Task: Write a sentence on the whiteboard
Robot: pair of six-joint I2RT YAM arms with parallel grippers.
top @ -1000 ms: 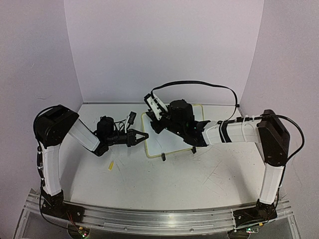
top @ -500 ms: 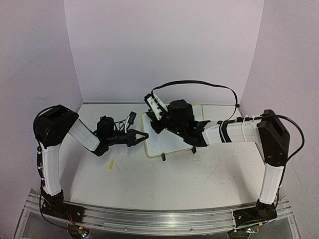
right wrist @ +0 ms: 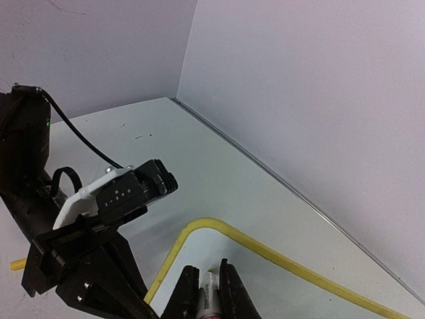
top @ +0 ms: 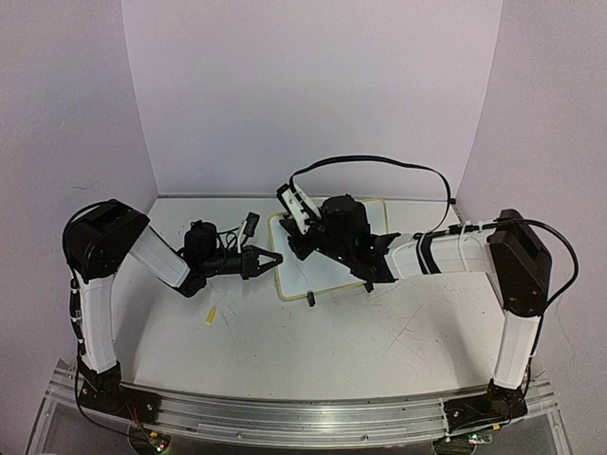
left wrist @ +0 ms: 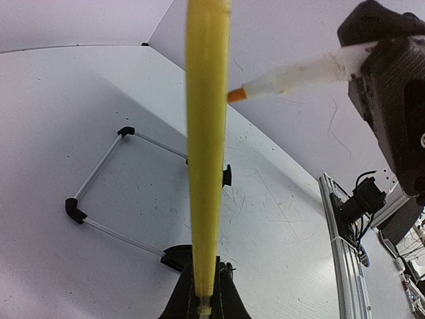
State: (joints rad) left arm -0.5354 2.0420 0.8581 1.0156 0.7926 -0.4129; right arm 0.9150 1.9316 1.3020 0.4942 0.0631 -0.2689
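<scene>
The whiteboard (top: 321, 273), white with a pale yellow rim, stands on the table at the middle with two black clip feet (top: 310, 300) at its bottom edge. My left gripper (top: 272, 258) is shut on its left rim. In the left wrist view the rim (left wrist: 207, 133) runs edge-on out of the gripper (left wrist: 203, 302). My right gripper (top: 297, 244) hangs by the board's top left corner, shut on a white marker (right wrist: 208, 294). The left wrist view shows the marker (left wrist: 299, 72) with its orange tip close beside the rim. The board's writing face in view bears no marks.
A small yellow piece (top: 211, 316) lies on the table in front of the left arm. A thin wire frame with black corner caps (left wrist: 74, 211) shows behind the board. Purple walls close in the back and both sides. The right arm's black cable (top: 379, 161) loops above the board.
My right gripper with the marker has shifted very slightly by the board's top left corner. The left arm and the board have not moved.
</scene>
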